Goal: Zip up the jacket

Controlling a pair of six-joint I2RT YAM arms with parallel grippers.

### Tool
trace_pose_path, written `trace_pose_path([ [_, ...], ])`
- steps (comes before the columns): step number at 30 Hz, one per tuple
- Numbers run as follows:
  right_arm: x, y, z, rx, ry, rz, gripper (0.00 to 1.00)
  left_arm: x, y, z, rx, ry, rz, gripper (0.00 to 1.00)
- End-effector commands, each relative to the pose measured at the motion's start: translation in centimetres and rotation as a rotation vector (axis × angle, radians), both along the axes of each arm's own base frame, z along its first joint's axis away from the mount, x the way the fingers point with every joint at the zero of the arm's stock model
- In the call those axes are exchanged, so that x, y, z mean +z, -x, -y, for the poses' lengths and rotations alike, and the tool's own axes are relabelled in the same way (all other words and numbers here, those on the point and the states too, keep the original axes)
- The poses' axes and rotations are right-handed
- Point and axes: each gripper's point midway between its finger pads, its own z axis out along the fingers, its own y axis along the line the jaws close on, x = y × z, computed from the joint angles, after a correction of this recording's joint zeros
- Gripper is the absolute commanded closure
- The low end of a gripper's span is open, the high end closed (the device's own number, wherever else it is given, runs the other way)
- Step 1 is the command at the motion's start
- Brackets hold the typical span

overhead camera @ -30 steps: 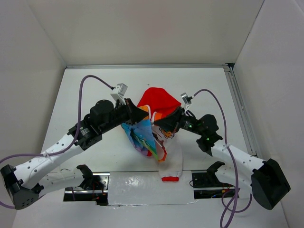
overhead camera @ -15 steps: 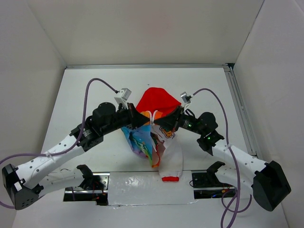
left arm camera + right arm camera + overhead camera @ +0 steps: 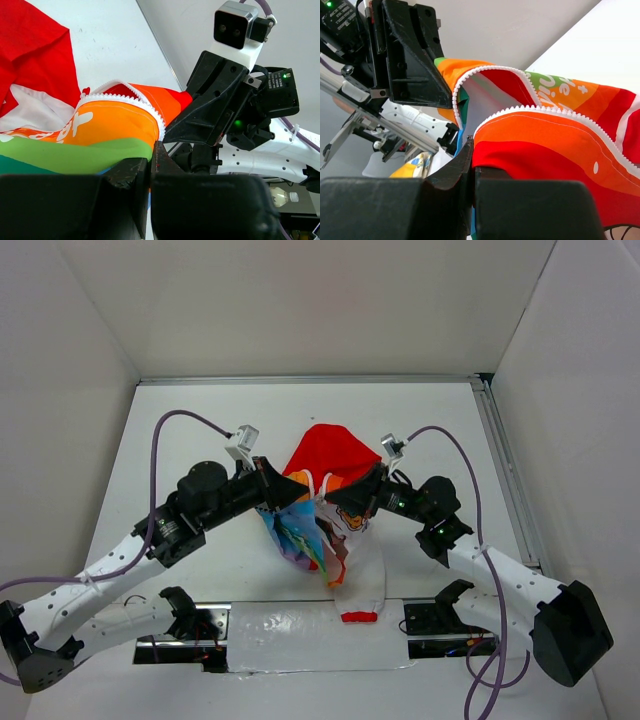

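The jacket point(image 3: 330, 510) is held up over the middle of the table, its red hood point(image 3: 333, 451) toward the back and its white lining point(image 3: 362, 575) hanging toward the front. It is unzipped, and the white zipper point(image 3: 145, 106) edges curve apart. My left gripper point(image 3: 290, 492) is shut on the left front panel, with green and orange fabric point(image 3: 90, 145) between its jaws. My right gripper point(image 3: 340, 497) is shut on the right front panel, pinching red and orange fabric point(image 3: 530, 150). The two grippers face each other a few centimetres apart.
The table point(image 3: 190, 430) has white walls on three sides and a metal rail point(image 3: 505, 470) along its right edge. A shiny plate point(image 3: 290, 635) lies at the near edge between the arm bases. Purple cables point(image 3: 180, 420) loop above both arms.
My left arm has moved only a little. The right gripper has stayed almost still. Both grips are unchanged.
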Motion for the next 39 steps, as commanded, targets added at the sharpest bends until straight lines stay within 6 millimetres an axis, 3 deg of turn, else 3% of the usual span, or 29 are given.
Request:
trace_pose_path([
  [1,2.1,0.9,0.2,0.028,-0.045,0.095,1.00,1.9,-0.5,0.3,0.014,0.057,0.039,1.00],
  [8,2.2,1.6,-0.3,0.095,-0.031,0.109,1.00,1.6,-0.9,1.0,0.004,0.058,0.021,1.00],
  [20,1.2,0.8,-0.2,0.056,-0.007,0.086,1.00,1.8,-0.2,0.9,-0.014,0.088,0.016,1.00],
  [21,1.2,0.9,-0.3,0.057,-0.008,0.085,1.00,2.5,-0.2,0.9,-0.014,0.111,0.033,1.00],
  [39,2.3,0.7,-0.1,0.040,-0.052,0.097,1.00,1.4,-0.2,1.2,-0.026,0.095,0.019,1.00],
])
